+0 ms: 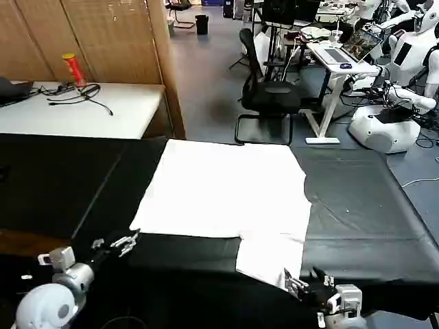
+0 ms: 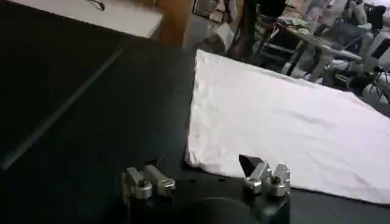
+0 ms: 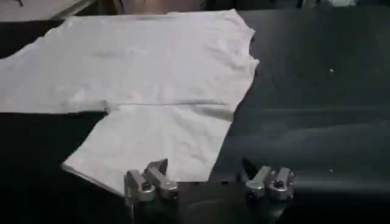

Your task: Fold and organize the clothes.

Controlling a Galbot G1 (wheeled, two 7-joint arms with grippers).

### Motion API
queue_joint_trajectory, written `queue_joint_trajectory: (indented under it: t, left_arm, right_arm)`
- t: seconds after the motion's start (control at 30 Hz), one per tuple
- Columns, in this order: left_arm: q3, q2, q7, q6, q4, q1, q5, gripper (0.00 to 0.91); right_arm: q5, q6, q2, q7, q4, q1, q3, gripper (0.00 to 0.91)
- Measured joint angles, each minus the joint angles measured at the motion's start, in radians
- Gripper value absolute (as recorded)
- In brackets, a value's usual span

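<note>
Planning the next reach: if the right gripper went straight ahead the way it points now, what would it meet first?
Most likely the T-shirt: the open right gripper sits at the near edge of its sleeve, one finger already over the cloth. Whether it would touch or pass above is unclear.

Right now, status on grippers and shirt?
Left gripper open at T-shirt corner. Right gripper open at sleeve edge. Shirt flat on black table, nothing obstructing.
</note>
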Motion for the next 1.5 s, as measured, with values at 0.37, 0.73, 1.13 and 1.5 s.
queue_joint_trajectory:
  t: [0.37,0.73,1.13,1.5]
  left_arm:
    - [0.041,-0.022,-0.001,-0.010,0.059,-0.061,0.031,0.536]
    - [0.056,-0.040,0.000,-0.026,0.120,-0.072,0.054,0.000]
    - [0.028,-0.061,-0.028,-0.009,-0.009,0.006,0.055,0.000]
    - [0.014,-0.097,-0.061,-0.066,-0.147,0.060,0.064,0.000]
  right_arm:
    - [-0.053,0.005,0.028,0.021,-0.041,0.023,-0.056,0.780]
    - [-0.069,0.005,0.047,0.048,-0.051,0.009,-0.080,0.078]
    - [-0.058,-0.040,0.036,0.081,0.076,-0.093,-0.018,0.049]
    - [0.055,0.136,-0.003,-0.009,0.061,-0.010,0.062,0.059]
